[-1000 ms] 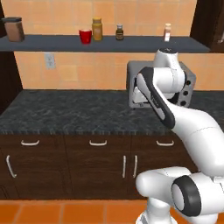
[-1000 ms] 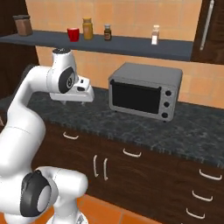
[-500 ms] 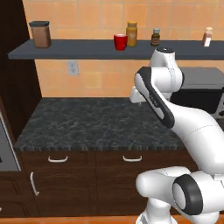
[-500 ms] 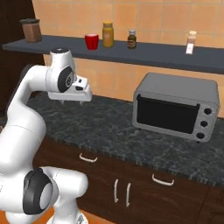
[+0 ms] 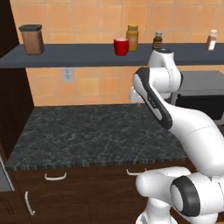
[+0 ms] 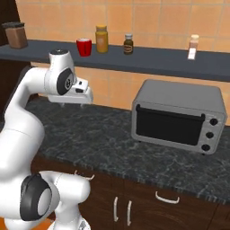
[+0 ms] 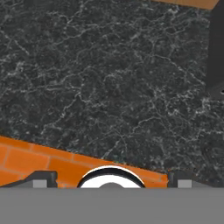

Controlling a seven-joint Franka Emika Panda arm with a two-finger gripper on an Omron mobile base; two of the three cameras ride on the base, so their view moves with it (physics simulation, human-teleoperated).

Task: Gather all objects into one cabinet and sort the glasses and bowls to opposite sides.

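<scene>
Your red cup (image 5: pixel 121 46) stands upright on the long dark wall shelf (image 5: pixel 65 57), near the middle of its length and close to the front edge. Just beside it sits a tall amber jar (image 5: pixel 132 37), then a small dark bottle (image 5: pixel 158 40), and well along toward the far end a pale shaker (image 6: pixel 193 46). At the opposite end of the shelf you have a brown canister (image 5: pixel 32 39) with a dark lid.

Your tool (image 6: pixel 73 103) hangs in the air below the shelf, over the front part of the dark speckled worktop (image 6: pixel 103 139), and points down at it. It touches nothing and carries nothing. In the hand view the two tips (image 7: pixel 43 179) sit far apart at the bottom corners, with orange floor and your white base between them, so you can read the jaws as wide open.

A grey toaster oven (image 6: pixel 179 117) stands on the worktop, well apart from the tool, toward the back edge. Below the worktop's front edge run dark brown drawer fronts (image 5: pixel 57 188) with small pale handles.
</scene>
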